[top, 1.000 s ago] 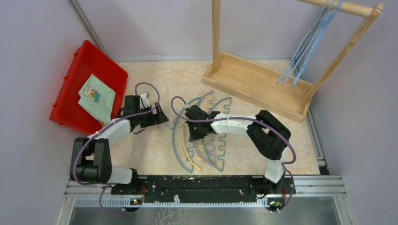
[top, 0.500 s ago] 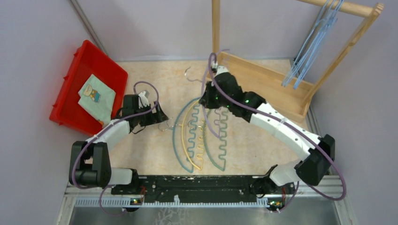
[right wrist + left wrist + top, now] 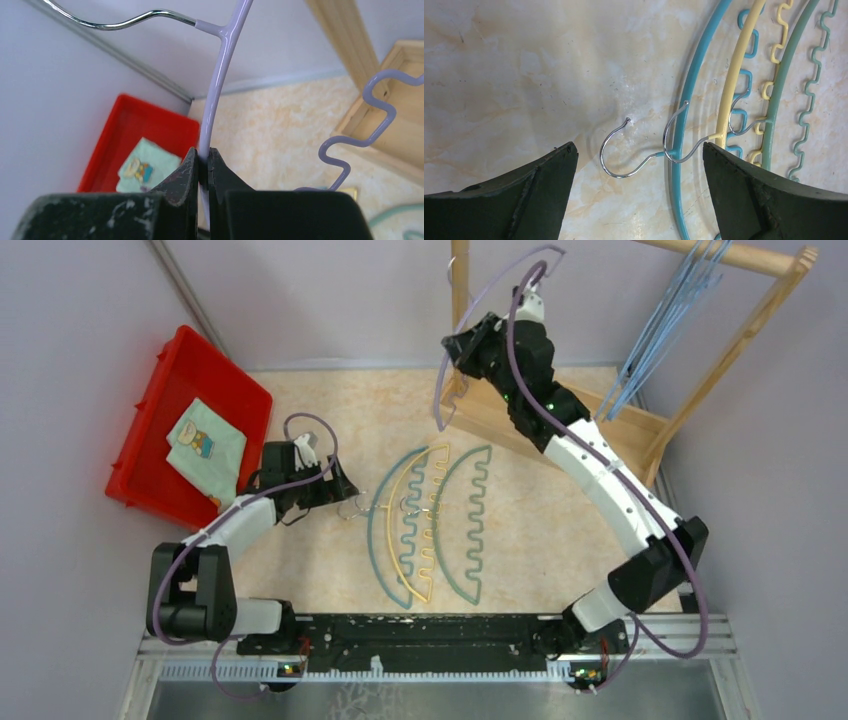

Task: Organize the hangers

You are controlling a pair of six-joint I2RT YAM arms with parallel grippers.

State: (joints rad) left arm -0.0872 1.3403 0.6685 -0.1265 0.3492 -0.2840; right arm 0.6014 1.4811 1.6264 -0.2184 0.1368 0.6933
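Since 0.5 s ago our right jaws raised the purple hanger; they're clenched on its arch, hook above them. Left jaws released, hook of blue hanger btw them on tabletop, yellow hanger beyond.

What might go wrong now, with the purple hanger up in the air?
The right gripper pinches the purple hanger on one thin stretch of its arch, so it may swing or slip. It hangs close to the rack post and could snag. Below the open left gripper, the hook of the yellow hanger crosses the blue hanger; lifting one may drag the other.
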